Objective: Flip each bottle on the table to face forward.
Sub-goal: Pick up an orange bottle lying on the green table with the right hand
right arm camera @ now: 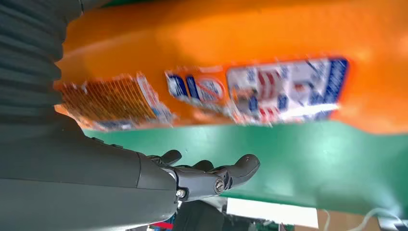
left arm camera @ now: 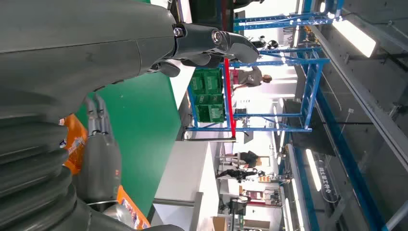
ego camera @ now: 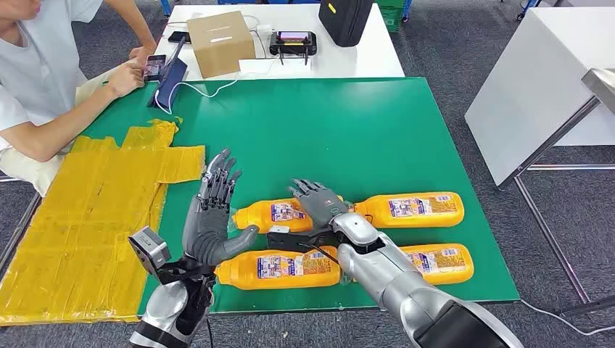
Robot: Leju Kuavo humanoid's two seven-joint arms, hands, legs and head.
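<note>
Four orange bottles lie on their sides on the green table (ego camera: 348,123), in two rows, all showing small blue and white labels. My right hand (ego camera: 318,201) is spread flat over the far left bottle (ego camera: 270,214), whose label fills the right wrist view (right arm camera: 250,91) beside my thumb (right arm camera: 216,178). The far right bottle (ego camera: 415,209) lies just beyond that hand. My left hand (ego camera: 212,214) is raised at the left end of the rows, fingers apart, thumb pointing at the far left bottle. My right forearm crosses part of the near right bottle (ego camera: 441,262).
A patch of yellow tape (ego camera: 94,210) covers the table's left side. A person (ego camera: 43,72) sits at the far left holding a phone. Behind are a white table (ego camera: 362,58) with a cardboard box (ego camera: 220,42) and a black bag (ego camera: 346,18). Another white table (ego camera: 537,80) stands at right.
</note>
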